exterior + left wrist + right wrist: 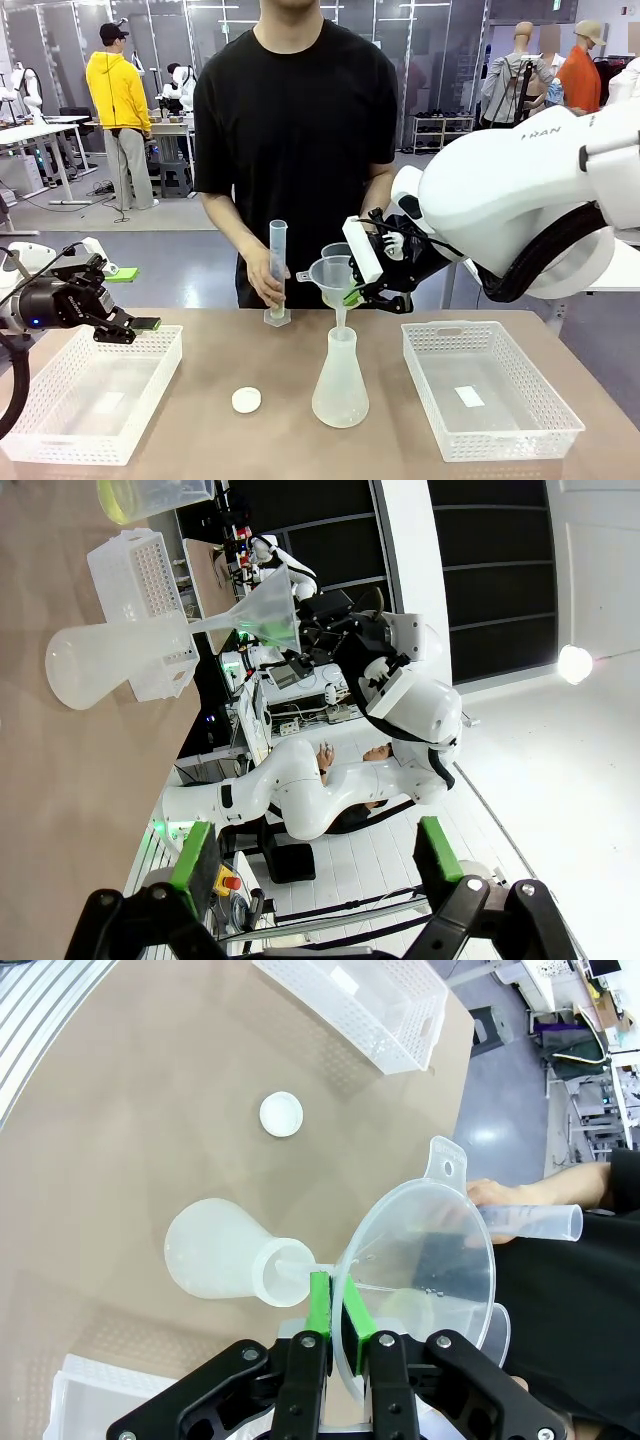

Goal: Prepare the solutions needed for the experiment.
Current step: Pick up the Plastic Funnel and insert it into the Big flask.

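A: So, where is the yellow liquid point(122, 500) found?
B: In a beaker point(335, 249) just behind the upright funnel point(328, 273), at eleven o'clock from the right gripper point(352, 295), by which the funnel's rim is clamped. The left gripper point(135, 298) is held open, farther off at nine.

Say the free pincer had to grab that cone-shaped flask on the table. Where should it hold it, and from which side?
Probably the narrow neck of the flask, coming in level from the robot's left side. The flask stands upright, its body likely flares too wide to pinch, and the funnel, held by the right pincer, blocks the top and the right.
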`<state>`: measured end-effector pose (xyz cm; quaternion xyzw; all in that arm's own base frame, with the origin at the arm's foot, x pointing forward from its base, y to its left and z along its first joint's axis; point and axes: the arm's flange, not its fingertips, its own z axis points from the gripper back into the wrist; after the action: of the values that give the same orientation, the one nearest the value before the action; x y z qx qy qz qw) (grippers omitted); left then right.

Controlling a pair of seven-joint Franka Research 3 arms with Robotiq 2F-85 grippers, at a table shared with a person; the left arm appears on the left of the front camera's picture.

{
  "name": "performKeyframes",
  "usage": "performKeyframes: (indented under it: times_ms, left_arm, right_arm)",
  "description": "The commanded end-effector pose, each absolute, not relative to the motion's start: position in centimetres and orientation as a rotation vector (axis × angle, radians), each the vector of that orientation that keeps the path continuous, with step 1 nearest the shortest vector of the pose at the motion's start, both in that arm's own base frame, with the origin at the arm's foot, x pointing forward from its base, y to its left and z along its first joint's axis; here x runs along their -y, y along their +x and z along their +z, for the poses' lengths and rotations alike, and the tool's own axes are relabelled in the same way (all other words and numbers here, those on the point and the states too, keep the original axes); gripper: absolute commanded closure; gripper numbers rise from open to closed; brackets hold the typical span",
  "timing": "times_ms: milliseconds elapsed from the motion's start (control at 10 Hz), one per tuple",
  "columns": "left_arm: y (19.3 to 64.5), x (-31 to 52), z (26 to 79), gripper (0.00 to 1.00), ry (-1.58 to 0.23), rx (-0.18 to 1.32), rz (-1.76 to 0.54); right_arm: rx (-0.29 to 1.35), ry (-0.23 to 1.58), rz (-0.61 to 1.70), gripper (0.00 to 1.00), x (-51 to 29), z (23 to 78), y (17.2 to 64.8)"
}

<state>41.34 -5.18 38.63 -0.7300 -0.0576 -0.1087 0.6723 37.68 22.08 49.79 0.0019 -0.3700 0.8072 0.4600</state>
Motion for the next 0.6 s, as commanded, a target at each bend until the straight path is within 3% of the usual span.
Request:
performKeyframes:
  times_ms: [0,500]
  left_arm:
    - [41.4,5.2,38.9,0.00,-1.659,0.135,-0.247]
    - [41.4,5.2,38.9,0.00,-1.659,0.135,-0.247]
  right_arm:
    - [0.946,0.005,1.994,0.94,-22.1,48.0,38.5]
    - [0.919,0.034,1.966,0.94,-22.3,45.8,38.9]
